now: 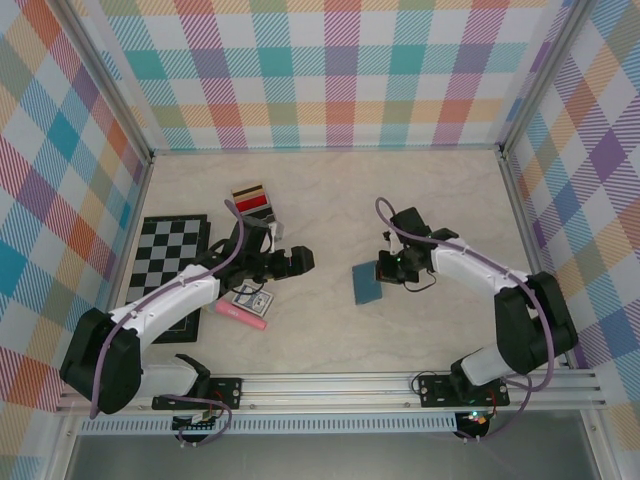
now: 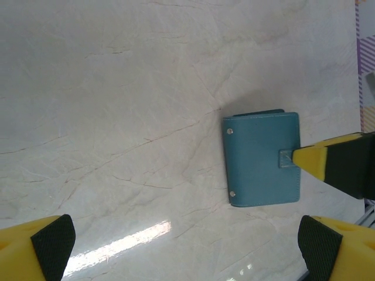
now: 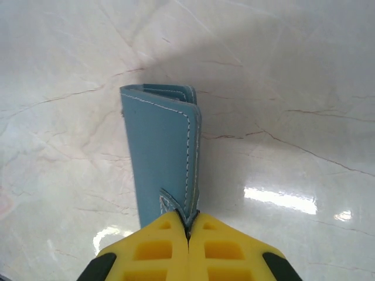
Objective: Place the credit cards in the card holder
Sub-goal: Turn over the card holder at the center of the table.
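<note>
The teal card holder [image 1: 367, 284] is held closed above the marble table, mid-right. In the right wrist view my right gripper [image 3: 188, 225] is shut on the strap tab and near edge of the card holder [image 3: 164, 146]. From above, the right gripper [image 1: 386, 268] sits at the holder's right edge. My left gripper [image 1: 300, 260] hovers open to the holder's left with nothing between its fingers [image 2: 47, 252]. Its wrist view looks across at the card holder [image 2: 258, 158], with a right fingertip [image 2: 316, 161] on the tab. The credit cards [image 1: 253, 200] lie fanned at the back left.
A black-and-white chessboard [image 1: 168, 255] lies at the left under the left arm. A patterned playing-card box [image 1: 250, 298] and a pink stick [image 1: 242, 315] lie near the left forearm. Checked walls [image 1: 330, 70] enclose the table on three sides.
</note>
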Available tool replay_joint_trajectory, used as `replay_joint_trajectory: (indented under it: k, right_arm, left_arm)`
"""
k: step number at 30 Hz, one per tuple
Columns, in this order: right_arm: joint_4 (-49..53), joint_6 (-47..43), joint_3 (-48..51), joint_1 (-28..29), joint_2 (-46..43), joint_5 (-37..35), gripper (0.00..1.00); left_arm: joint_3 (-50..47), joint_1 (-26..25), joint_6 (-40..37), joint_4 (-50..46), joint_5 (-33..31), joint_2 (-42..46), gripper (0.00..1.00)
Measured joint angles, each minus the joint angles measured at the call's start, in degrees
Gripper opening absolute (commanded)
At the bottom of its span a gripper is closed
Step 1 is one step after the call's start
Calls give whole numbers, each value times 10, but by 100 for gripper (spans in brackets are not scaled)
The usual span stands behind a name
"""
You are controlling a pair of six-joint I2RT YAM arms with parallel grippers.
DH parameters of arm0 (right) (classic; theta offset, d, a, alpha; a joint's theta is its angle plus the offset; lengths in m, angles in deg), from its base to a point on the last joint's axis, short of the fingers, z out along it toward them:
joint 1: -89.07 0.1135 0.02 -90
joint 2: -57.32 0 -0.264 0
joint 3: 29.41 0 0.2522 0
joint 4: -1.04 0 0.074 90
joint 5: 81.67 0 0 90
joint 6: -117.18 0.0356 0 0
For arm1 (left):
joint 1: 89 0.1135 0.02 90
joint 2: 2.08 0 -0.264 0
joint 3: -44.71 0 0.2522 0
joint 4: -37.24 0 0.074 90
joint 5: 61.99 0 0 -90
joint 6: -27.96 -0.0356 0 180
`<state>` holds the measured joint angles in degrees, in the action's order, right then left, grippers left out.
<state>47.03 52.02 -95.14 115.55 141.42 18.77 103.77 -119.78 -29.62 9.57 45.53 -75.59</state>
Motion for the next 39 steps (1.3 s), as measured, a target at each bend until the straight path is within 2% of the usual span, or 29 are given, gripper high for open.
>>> replay_joint_trajectory:
  k: [2,5,8,10,11,13,16,19,22,26,30,32,34,36,39]
  right_arm:
    - [11,-21,-10,23,-17,-34,8]
    - [13,-72,-30,90,-38,-117,8]
    - [24,-124,-59,154,-34,-193,8]
    - [35,-155,-83,187,-20,-248,13]
    - [39,-170,-94,205,-9,-282,12]
    - [49,-197,-117,242,22,-358,3]
    - [72,-207,-150,283,91,-454,0]
    - [103,-183,-167,301,155,-523,0]
    - [148,-138,-193,322,186,-565,12]
    - [183,-92,-221,371,219,-561,28]
    - [180,-68,-213,416,225,-489,51]
    - [170,-51,-196,419,207,-449,65]
    - [155,-31,-163,414,161,-407,73]
    - [139,2,-128,401,96,-367,76]
    - [87,65,-73,339,-5,-283,72]
  left_arm:
    - [2,-1,3,-13,-23,4,100]
    - [3,-2,19,-46,-83,27,100]
    - [6,8,33,-86,-138,62,100]
    - [10,19,40,-111,-161,81,100]
    - [12,27,43,-121,-169,88,100]
    - [12,54,49,-143,-184,101,100]
    - [11,95,58,-164,-188,114,100]
    - [4,124,65,-172,-184,129,100]
    - [0,136,70,-181,-184,138,100]
    - [0,141,70,-189,-176,141,100]
    - [0,146,70,-190,-166,141,100]
    - [0,146,69,-190,-158,141,100]
    - [0,146,68,-190,-147,141,100]
    - [0,147,67,-188,-133,140,100]
    - [0,148,65,-174,-105,131,100]
